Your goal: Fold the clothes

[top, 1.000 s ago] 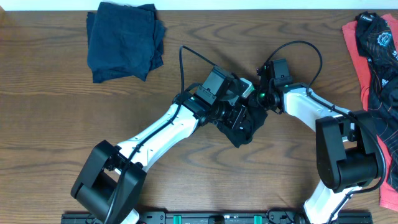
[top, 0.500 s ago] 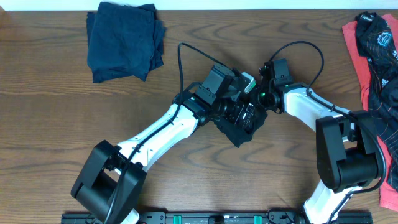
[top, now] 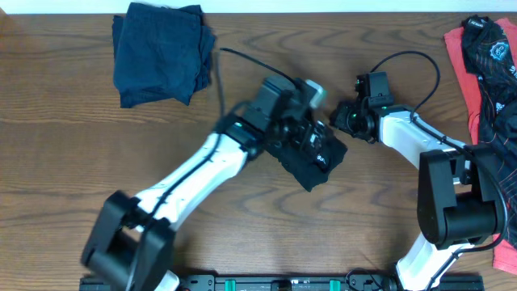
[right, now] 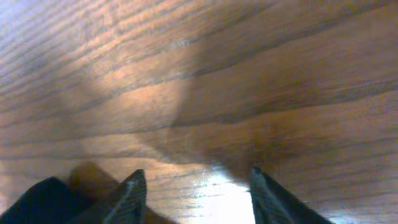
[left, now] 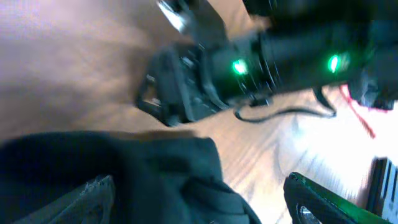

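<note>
The soft, rumpled black shirt (top: 311, 171) lay on the grained wood table (top: 65, 162). Above it the left gripper (left: 199, 186) gaped wide, empty; just right of it, the right gripper (right: 198, 177) stood parted, empty.

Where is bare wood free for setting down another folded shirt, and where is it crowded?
Free: the wood between the navy stack and the left arm; the front strip below the black shirt, between left arm and right arm. Crowded: the centre around that shirt, and the right edge's red-and-black pile.
</note>
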`<state>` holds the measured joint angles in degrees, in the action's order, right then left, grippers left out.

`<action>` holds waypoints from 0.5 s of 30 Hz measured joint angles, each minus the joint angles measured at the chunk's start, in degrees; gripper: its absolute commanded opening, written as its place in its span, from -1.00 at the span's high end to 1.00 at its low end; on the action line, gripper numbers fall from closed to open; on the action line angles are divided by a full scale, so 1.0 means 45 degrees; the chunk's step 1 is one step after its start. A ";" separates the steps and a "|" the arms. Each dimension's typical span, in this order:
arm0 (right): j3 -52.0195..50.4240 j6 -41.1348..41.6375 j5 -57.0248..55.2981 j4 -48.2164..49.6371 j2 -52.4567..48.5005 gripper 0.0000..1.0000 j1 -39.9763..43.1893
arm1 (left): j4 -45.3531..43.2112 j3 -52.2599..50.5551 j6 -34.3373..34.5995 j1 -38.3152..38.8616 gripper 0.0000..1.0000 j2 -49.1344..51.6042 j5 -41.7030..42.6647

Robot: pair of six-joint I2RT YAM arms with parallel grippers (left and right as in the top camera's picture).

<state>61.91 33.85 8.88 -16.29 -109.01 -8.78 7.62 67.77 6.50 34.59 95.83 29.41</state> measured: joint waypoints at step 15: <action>-0.0253 -0.0729 -0.1724 -0.2399 0.2657 -0.20 0.0019 | 0.5693 0.0092 0.0330 -0.4532 -0.96 -0.5353 -0.0296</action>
<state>60.77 30.57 1.13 -27.09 -97.06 -8.69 33.23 68.18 7.99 14.20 71.75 28.08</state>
